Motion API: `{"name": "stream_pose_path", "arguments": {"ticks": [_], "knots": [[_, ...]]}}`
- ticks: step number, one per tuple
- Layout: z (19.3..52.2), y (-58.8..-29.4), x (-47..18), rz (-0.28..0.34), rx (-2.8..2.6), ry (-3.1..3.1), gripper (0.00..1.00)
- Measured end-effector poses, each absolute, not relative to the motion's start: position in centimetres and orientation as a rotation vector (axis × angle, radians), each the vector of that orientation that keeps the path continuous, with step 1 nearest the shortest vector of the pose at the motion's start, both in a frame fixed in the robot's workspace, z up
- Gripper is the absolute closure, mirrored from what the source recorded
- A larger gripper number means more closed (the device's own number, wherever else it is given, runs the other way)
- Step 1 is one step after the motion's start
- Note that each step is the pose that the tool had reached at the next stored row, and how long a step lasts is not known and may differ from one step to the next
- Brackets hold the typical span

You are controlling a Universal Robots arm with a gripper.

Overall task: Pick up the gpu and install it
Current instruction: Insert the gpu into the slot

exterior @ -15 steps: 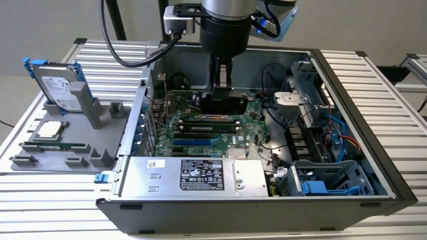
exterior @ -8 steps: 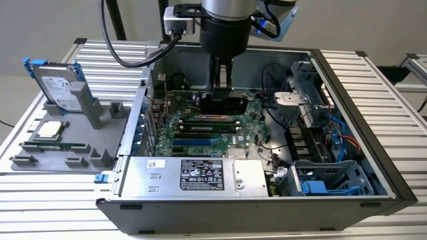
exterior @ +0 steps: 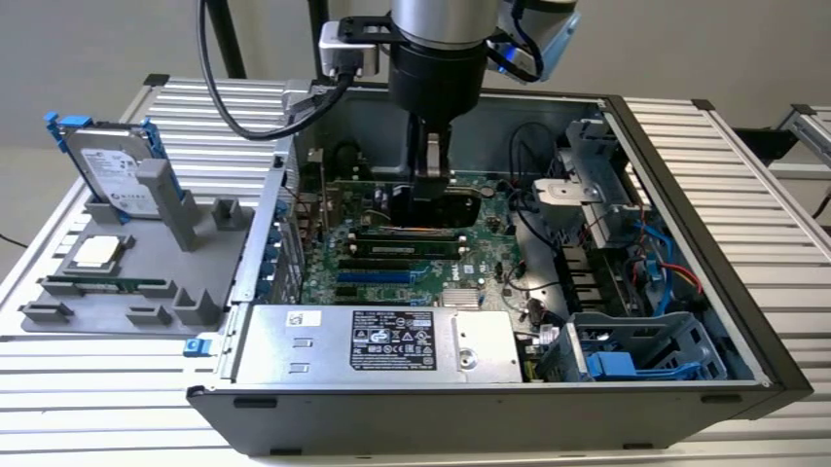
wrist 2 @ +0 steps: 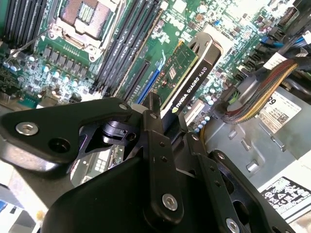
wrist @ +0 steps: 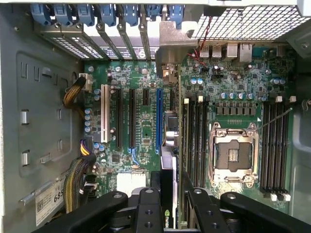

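The hand [wrist 2: 167,121] was pinching the gpu [wrist 2: 187,73] by its upper edge, one black finger [wrist 2: 154,121] pressed on each face, with the card held on edge inside the open computer case [exterior: 727,292]. In the second wrist view its green board and black cooler hung above the motherboard [wrist 2: 194,24], not seated in any slot. In the first wrist view the card ran edge-on from the hand [wrist: 167,194] toward the rear of the case, its silver bracket [wrist: 170,43] near the row of blue slot clips [wrist: 107,14], and just beside the long blue slot [wrist: 159,121].

In the exterior view the one arm [exterior: 435,58] reached straight down into the case, with the hand [exterior: 426,199] low over the motherboard [exterior: 493,253].

On the board lay one empty processor socket [wrist: 233,155], flanked by two banks of black memory slots [wrist: 194,141]. One silver power supply [exterior: 377,341] filled the near side of the case.

At the exterior view's left, one grey holder tray [exterior: 143,292] carried one hard drive [exterior: 111,170] standing upright in a blue frame, one square processor chip [exterior: 101,251] lying flat and one narrow green memory stick [exterior: 111,285].

Case and tray sat on a desk [exterior: 727,136] of ribbed aluminium slats, against a plain pale wall [exterior: 91,39].
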State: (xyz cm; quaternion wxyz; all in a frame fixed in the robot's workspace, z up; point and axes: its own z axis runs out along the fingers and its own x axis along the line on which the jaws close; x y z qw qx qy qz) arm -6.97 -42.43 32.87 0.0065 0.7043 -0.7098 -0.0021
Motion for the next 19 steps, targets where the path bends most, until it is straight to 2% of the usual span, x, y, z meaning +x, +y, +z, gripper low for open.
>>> {"name": "stream_pose_path", "arguments": {"ticks": [19], "knots": [[31.74, -42.43, -6.97, -0.006, 2.204, -2.221, 1.0]]}}
